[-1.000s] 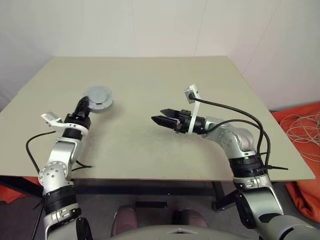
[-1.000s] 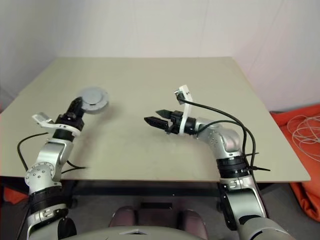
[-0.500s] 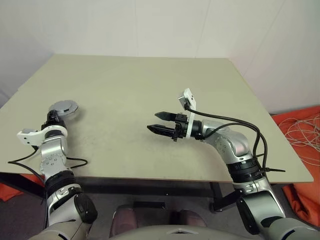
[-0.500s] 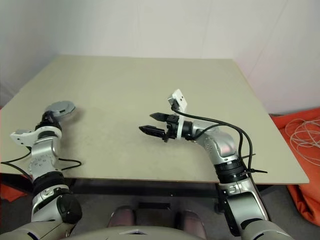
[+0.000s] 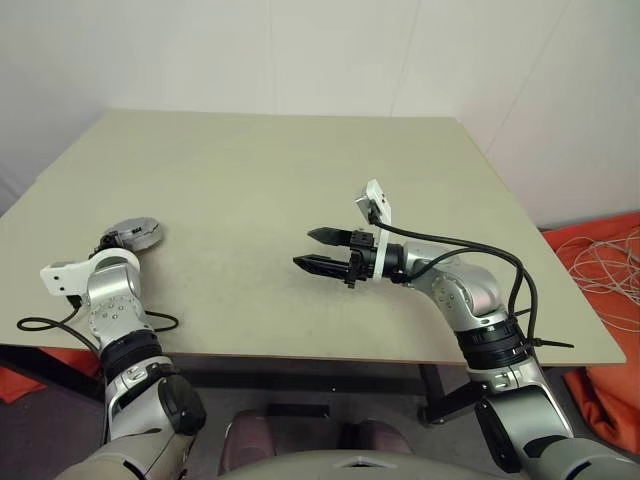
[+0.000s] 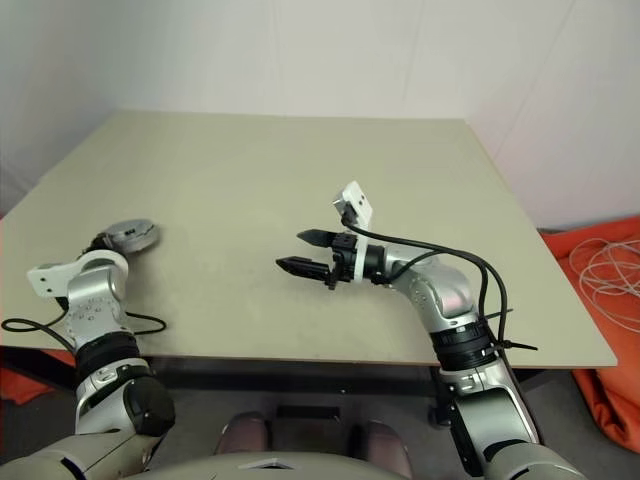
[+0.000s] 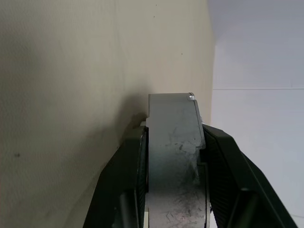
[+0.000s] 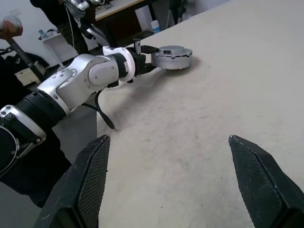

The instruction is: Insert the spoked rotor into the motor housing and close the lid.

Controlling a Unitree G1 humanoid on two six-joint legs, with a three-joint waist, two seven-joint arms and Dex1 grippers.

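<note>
The housing [image 8: 172, 57] is clamped by the left gripper [image 8: 142, 61] at the table's [image 5: 300, 180] left edge, held above it (lid seemingly on; rotor judged already inside). Right gripper [image 5: 322, 252] is held wide apart, empty, mid-table. Release is judged left.

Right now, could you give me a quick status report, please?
Left gripper shut on motor housing, lid on, near table's left edge. Right gripper open, empty. Nothing in the way.

Left gripper [image 7: 173, 142] is clamped on the housing [image 8: 172, 57], forearm bent outward. Right gripper [image 5: 322, 250] hangs level, pointing left, fingers spread wide.
</note>
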